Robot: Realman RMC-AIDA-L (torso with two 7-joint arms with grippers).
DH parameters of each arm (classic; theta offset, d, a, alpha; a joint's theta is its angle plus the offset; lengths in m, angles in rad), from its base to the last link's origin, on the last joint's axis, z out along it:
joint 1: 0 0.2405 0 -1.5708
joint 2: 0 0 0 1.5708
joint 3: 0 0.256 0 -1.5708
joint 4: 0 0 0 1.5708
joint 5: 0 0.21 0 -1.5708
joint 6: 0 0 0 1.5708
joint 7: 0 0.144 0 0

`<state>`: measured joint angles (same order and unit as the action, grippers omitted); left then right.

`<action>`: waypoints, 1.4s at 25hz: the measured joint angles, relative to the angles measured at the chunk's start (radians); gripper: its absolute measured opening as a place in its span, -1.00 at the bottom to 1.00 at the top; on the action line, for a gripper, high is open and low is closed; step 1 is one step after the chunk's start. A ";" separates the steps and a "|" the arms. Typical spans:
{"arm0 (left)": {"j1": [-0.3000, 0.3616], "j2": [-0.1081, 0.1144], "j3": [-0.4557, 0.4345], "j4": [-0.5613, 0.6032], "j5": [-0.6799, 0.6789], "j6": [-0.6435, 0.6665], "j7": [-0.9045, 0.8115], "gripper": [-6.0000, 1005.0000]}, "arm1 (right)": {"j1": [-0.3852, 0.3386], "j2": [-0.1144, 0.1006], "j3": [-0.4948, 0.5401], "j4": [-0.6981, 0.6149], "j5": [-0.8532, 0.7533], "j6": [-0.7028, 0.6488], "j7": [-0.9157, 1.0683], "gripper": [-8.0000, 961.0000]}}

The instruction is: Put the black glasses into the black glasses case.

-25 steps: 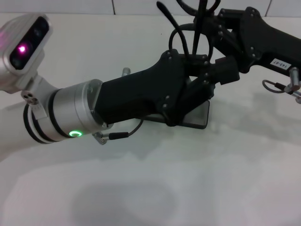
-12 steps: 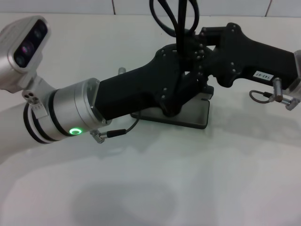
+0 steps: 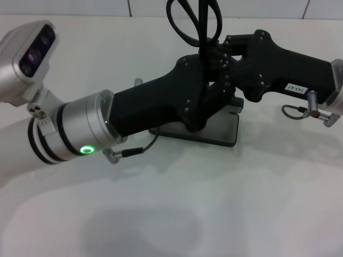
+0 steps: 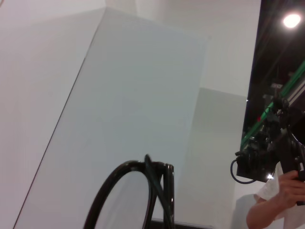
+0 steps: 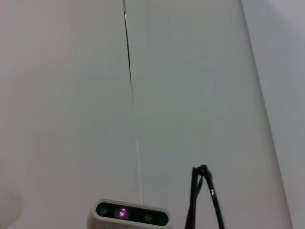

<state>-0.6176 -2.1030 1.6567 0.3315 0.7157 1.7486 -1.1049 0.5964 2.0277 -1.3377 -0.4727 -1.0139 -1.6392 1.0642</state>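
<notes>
My left hand [image 3: 206,88] and right hand [image 3: 230,67] meet above the open case [image 3: 217,131] on the desk [image 3: 214,214], the glasses [image 3: 195,24] standing upright between them, lenses up, directly over the case. Which hand pinches them, or whether both do, I cannot tell.

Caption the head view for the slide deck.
Both grippers, left and right, meet above the open case, the glasses held upright between them.
</notes>
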 joint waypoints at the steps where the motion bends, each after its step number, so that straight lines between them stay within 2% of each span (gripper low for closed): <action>1: 0.004 0.000 0.000 0.000 0.002 0.000 -0.002 -0.90 | -0.002 -0.001 0.000 0.000 0.000 0.004 0.000 -0.87; 8: 0.084 0.013 0.000 0.000 0.012 0.040 -0.004 -0.90 | -0.044 -0.014 0.006 -0.010 -0.001 0.032 0.016 -0.87; 11: 0.136 0.043 -0.004 0.008 0.020 0.092 0.006 -0.89 | -0.069 -0.023 0.007 -0.061 -0.022 0.063 0.056 -0.87; 13: 0.166 0.075 -0.007 0.013 0.024 0.126 0.012 -0.89 | -0.088 -0.023 0.004 -0.160 -0.098 0.120 0.130 -0.87; 14: 0.182 0.094 -0.008 0.013 0.025 0.143 0.015 -0.89 | -0.098 -0.021 0.003 -0.240 -0.173 0.165 0.195 -0.87; 16: 0.204 0.117 -0.012 0.014 0.022 0.165 0.018 -0.89 | -0.112 -0.017 0.001 -0.385 -0.324 0.238 0.334 -0.87; 18: 0.224 0.134 -0.031 0.013 0.021 0.179 0.021 -0.89 | -0.112 -0.014 -0.010 -0.610 -0.602 0.306 0.584 -0.87; 19: 0.232 0.139 -0.047 0.011 0.024 0.182 0.022 -0.89 | -0.105 -0.014 -0.017 -0.674 -0.697 0.310 0.673 -0.87; 20: 0.240 0.142 -0.066 0.008 0.032 0.184 0.025 -0.89 | -0.091 -0.013 -0.031 -0.756 -0.823 0.311 0.789 -0.87; 21: 0.246 0.145 -0.079 0.006 0.039 0.184 0.029 -0.89 | -0.091 -0.013 -0.031 -0.756 -0.823 0.311 0.789 -0.87; 22: 0.252 0.148 -0.090 0.005 0.048 0.184 0.035 -0.89 | -0.039 -0.012 -0.079 -0.889 -1.060 0.281 1.011 -0.87; 25: 0.261 0.155 -0.101 0.008 0.082 0.186 0.056 -0.89 | 0.027 -0.011 -0.143 -0.950 -1.254 0.248 1.161 -0.87; 30: 0.238 0.146 -0.102 0.022 0.228 0.227 0.122 -0.89 | 0.088 -0.002 -0.279 -0.927 -1.378 0.301 1.206 -0.87; 35: 0.236 0.142 -0.108 0.017 0.242 0.230 0.137 -0.89 | 0.119 0.000 -0.370 -0.879 -1.398 0.391 1.205 -0.87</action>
<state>-0.3817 -1.9611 1.5489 0.3483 0.9574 1.9789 -0.9677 0.7153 2.0272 -1.7080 -1.3521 -2.4124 -1.2486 2.2697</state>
